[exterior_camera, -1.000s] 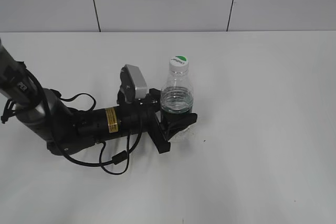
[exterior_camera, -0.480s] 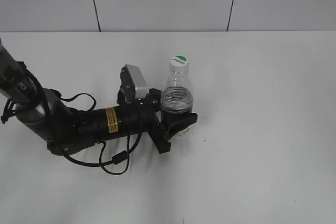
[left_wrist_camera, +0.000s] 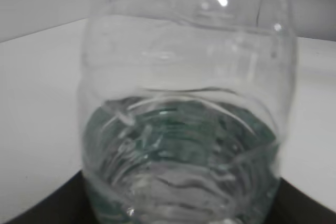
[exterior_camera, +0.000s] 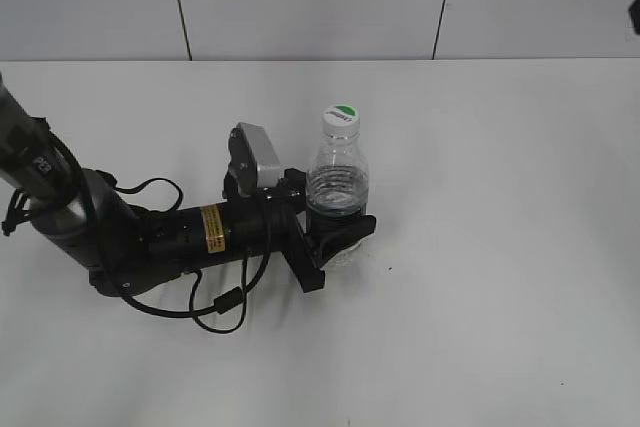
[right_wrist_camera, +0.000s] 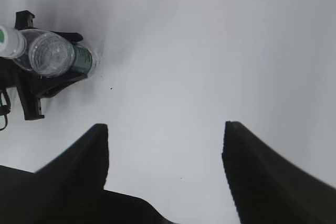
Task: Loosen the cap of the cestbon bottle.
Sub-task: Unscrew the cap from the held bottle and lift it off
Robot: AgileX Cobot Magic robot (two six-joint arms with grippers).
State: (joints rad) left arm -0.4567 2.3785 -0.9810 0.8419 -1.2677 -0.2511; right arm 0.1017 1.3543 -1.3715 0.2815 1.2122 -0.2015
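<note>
Almost nothing differs from a second ago: left gripper (exterior_camera: 338,237) is clamped on the lower body of the cestbon bottle (exterior_camera: 337,187), same spot, bottle upright between its fingers on the white table (exterior_camera: 500,247). Only new thing: a dark sliver enters the top right corner of the exterior view, probably the right arm arriving. Judgement: bottle braced, cap-turning not yet begun.

Right gripper (right_wrist_camera: 165,145) has fingers spread wide with nothing between them, high above the table, bottle well off to their far left. Cap (exterior_camera: 342,117) sits on the neck, above the left fingers, untouched.

Left wrist view shows mostly blurred bottle wall; its fingers just show along the bottom. Label text is unreadable.
</note>
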